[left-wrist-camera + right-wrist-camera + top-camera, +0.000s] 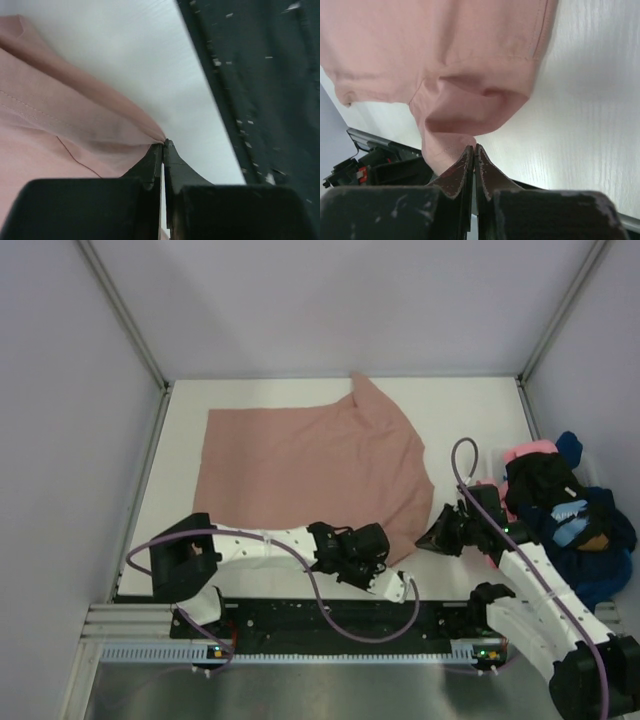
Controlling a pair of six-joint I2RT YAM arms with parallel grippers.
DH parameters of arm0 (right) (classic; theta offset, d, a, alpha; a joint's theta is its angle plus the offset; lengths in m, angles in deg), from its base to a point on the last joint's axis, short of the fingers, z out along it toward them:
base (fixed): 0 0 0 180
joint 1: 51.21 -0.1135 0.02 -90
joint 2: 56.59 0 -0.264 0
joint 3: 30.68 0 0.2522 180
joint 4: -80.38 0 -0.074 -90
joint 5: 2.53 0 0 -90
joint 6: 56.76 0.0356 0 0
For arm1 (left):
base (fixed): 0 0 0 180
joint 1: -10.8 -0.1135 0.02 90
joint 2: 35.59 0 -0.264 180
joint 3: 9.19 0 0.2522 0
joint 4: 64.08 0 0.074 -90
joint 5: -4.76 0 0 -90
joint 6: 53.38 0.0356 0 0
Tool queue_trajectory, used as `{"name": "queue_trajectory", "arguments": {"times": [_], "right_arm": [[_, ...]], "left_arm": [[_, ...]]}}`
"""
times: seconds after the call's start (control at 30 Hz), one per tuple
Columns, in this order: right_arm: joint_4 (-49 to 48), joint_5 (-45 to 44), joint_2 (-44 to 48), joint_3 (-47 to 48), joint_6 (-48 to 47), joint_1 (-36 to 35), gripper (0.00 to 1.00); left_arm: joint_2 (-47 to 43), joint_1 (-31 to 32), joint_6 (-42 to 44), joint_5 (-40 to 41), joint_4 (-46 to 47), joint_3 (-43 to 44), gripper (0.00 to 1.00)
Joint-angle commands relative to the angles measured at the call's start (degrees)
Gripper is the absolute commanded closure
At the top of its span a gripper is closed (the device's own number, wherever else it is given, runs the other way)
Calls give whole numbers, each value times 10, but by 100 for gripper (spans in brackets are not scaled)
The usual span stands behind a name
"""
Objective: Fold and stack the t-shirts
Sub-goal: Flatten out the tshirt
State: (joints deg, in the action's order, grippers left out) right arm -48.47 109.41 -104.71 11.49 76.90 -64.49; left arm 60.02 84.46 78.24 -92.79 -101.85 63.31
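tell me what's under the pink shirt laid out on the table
The white table shows around the pink shirt and beneath the edge pinched by the left end effector and right end effector. Anything under its middle is hidden by the cloth.

spread t-shirt (300, 470): dusty rose-pink | heap of t-shirts (590, 555): black, navy, bright pink, light blue | table (470, 410): white

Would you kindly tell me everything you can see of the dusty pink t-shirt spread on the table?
The dusty rose-pink cloth t-shirt lies spread mostly flat on the white table, no print showing, one sleeve sticking out at the far side. Stitched hems show. At its near right edge the left gripper and right gripper each pinch a fold with shut fingers.
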Motion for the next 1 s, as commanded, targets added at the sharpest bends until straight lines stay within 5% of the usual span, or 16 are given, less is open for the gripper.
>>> {"name": "queue_trajectory", "arguments": {"times": [0.0,0.23,0.47,0.5,0.57,0.67,0.8,0.97], "right_arm": [[69,-17,46,-19,6,-1,100],[108,-29,75,-38,38,-55,100],[198,-16,71,-22,86,-186,100],[224,-23,72,-6,79,-190,95],[268,-39,62,39,51,-190,65],[295,-112,16,133,3,-189,49],[256,-194,-75,240,-94,-115,41],[47,-181,-197,281,-160,23,42]], "left_arm": [[-41,2,4,-154,-132,33,100],[-25,2,42,-182,-181,33,100],[-41,-1,94,-185,-219,21,100],[-45,-2,103,-185,-224,16,100],[-47,-2,114,-190,-231,10,96],[-41,-1,122,-200,-247,12,89],[-45,-1,130,-204,-269,20,75],[-75,-2,136,-212,-302,40,49]]}}
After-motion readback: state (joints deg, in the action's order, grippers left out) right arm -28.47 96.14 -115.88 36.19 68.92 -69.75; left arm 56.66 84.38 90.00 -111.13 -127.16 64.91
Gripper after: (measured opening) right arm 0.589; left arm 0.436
